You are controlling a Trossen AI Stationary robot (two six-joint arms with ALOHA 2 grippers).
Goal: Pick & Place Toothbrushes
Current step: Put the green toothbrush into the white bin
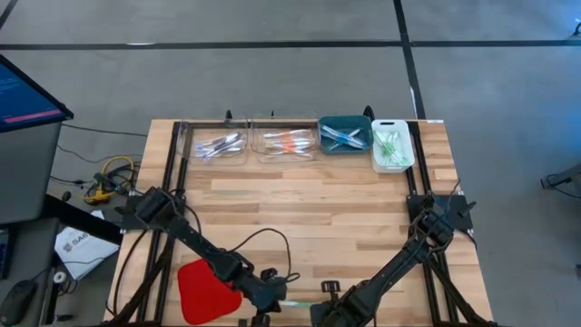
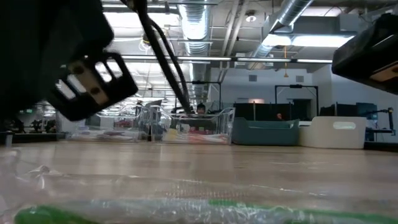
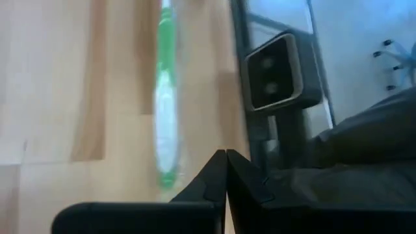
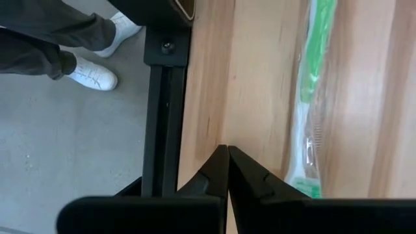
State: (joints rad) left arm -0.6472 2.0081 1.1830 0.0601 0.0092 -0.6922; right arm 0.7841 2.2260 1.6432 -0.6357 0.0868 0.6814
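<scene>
A green toothbrush in a clear wrapper (image 3: 166, 97) (image 4: 311, 104) lies flat on the wooden table by its near edge, close in front of the low camera (image 2: 186, 210). My left gripper (image 3: 225, 170) (image 1: 272, 295) is shut and empty, its tips just beside one end of the toothbrush. My right gripper (image 4: 227, 166) (image 1: 325, 292) is also shut and empty, and stands beside the toothbrush's other end. More toothbrushes lie in two clear bins (image 1: 218, 143) (image 1: 286, 143), a teal bin (image 1: 345, 134) and a white bin (image 1: 392, 145) along the far edge.
A flat red pad (image 1: 204, 286) lies at the near left, under my left arm. The low camera's housing (image 3: 279, 71) stands at the near edge. A person's legs and white shoes (image 4: 97, 71) are on the floor beside the table. Bare wood (image 1: 309, 204) spans the middle.
</scene>
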